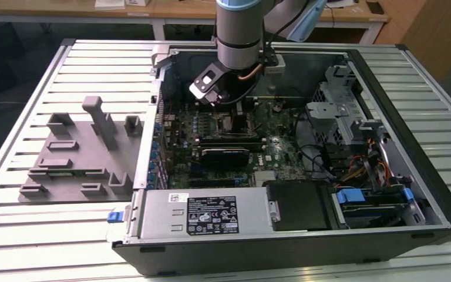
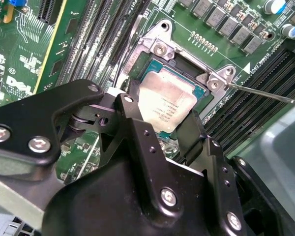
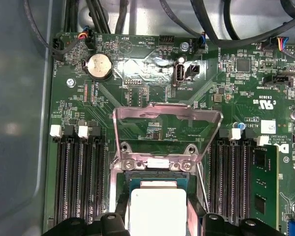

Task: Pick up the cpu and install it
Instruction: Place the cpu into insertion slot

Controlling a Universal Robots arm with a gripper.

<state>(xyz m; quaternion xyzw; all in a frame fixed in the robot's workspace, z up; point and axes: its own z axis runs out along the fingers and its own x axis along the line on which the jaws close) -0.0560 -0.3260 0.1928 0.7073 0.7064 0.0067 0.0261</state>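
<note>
So the arm [image 1: 239, 29] is reaching down into the open case [image 1: 413, 88], which lies flat on the slatted table [image 1: 22, 235]. A grey tray [image 1: 61, 170] sits on the table just beside the case, on the exterior view's left. The gripper [image 1: 225, 101] hangs right over the socket [image 1: 229, 124] in the middle of the board [image 3: 137, 69], nearer the case's far wall than its near one. In the second wrist view the gripper [image 2: 162, 120] is about half open, and its black fingers [image 2: 137, 128] pinch the cpu [image 2: 167, 101] from two opposite sides. The cpu is lid up and lined up inside the socket frame. Can't tell if it's fully seated or hanging a hair above the contacts, honestly. The first wrist view has the cpu [image 3: 157, 209] between the same fingers, with the metal load plate [image 3: 167, 110] flipped up and standing open at the far side of the socket. The thin lever [image 2: 265, 94] sticks out past one socket corner. Memory slots [image 3: 78, 182] run along both sides of the socket, and a coin cell [image 3: 99, 66] sits near the board's edge past the plate.
</note>
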